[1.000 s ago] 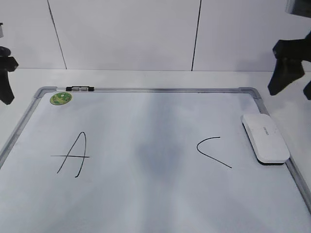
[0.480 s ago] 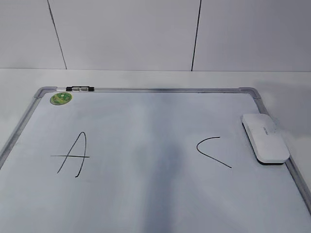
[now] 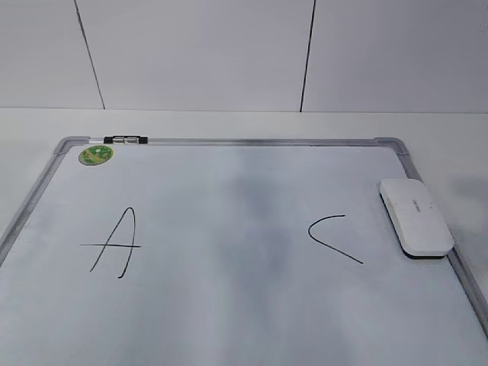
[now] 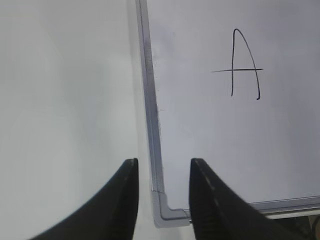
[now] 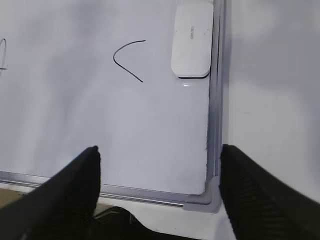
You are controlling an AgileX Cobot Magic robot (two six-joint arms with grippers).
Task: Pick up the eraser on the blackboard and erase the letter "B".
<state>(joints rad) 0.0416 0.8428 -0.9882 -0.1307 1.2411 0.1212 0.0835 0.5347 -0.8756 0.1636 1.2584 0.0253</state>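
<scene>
Eraser [image 3: 415, 217] flat at right edge of blackboard [image 3: 229, 141], against frame, untouched by either arm. No "B" visible between "A" [image 3: 114, 242] and "C" [image 3: 334, 239]; gap reads blank, faintly smudged. Wiping judged done. Left gripper [image 4: 161, 197] narrowly parted over near-left corner, empty. Right gripper [image 5: 157, 187] spread wide over near-right corner, empty.

A lab-like test bench: bare white table [image 3: 229, 122] before plain white panelled wall [image 3: 198, 53].
</scene>
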